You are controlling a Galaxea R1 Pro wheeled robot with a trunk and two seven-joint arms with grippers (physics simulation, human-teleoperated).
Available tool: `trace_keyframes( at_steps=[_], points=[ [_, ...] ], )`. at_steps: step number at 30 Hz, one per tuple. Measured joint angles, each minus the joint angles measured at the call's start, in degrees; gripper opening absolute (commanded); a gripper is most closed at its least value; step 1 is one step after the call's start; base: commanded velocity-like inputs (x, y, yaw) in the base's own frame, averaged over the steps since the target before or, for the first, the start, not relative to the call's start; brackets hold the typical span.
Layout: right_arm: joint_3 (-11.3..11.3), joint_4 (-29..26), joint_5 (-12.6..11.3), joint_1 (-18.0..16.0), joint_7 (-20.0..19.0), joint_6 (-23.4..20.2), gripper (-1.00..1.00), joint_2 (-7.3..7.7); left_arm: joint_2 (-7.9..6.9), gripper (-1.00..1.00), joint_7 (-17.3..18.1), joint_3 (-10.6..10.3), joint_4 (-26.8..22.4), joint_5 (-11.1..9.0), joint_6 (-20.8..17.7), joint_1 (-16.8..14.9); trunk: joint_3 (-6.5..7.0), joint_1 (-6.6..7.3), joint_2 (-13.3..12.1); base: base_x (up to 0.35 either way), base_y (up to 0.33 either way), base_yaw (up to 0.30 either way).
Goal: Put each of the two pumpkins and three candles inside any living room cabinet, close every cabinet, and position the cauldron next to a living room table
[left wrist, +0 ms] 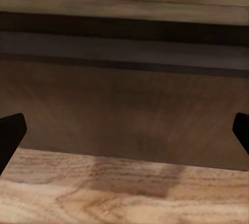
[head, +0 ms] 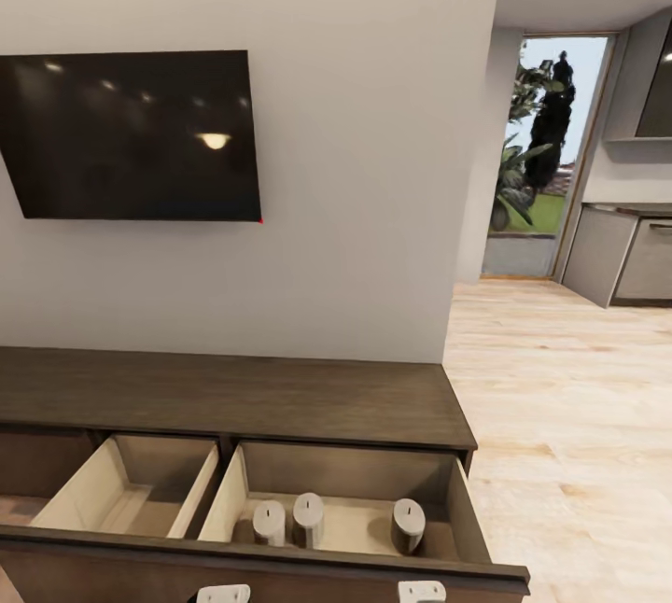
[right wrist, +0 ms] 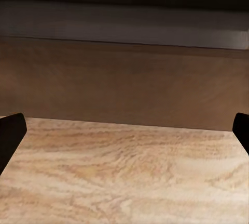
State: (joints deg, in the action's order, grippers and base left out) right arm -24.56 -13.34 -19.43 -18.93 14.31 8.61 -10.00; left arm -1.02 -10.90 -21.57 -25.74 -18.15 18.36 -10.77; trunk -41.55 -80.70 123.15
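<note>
Little of the robot's own body shows. In the head view, two pale grey-white blocks with rounded corners sit at the lower edge: the left arm's part (head: 223, 594), with small dark marks on its face, and the right arm's part (head: 421, 592). Each wrist view shows matte black, blunt fingertips, plain and unmarked, for the left gripper (left wrist: 124, 135) and the right gripper (right wrist: 124, 135).
</note>
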Motion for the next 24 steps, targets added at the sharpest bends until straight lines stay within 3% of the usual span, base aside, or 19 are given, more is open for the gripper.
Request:
trace_keyframes(
  at_steps=[10,24],
  points=[
    [0.7,0.2,-0.5,0.1,0.0,0.0,1.00,0.00,0.01,1.00,0.0,0.0,0.0,0.0,0.0,0.0,-0.02,0.02,0.0,0.179,0.000,0.000],
    [0.4,0.1,-0.4,0.1,-0.1,0.0,1.00,0.00,0.03,1.00,0.3,0.0,0.0,0.2,0.2,0.0,-0.01,0.01,0.0,0.046,0.000,0.000]
  ],
)
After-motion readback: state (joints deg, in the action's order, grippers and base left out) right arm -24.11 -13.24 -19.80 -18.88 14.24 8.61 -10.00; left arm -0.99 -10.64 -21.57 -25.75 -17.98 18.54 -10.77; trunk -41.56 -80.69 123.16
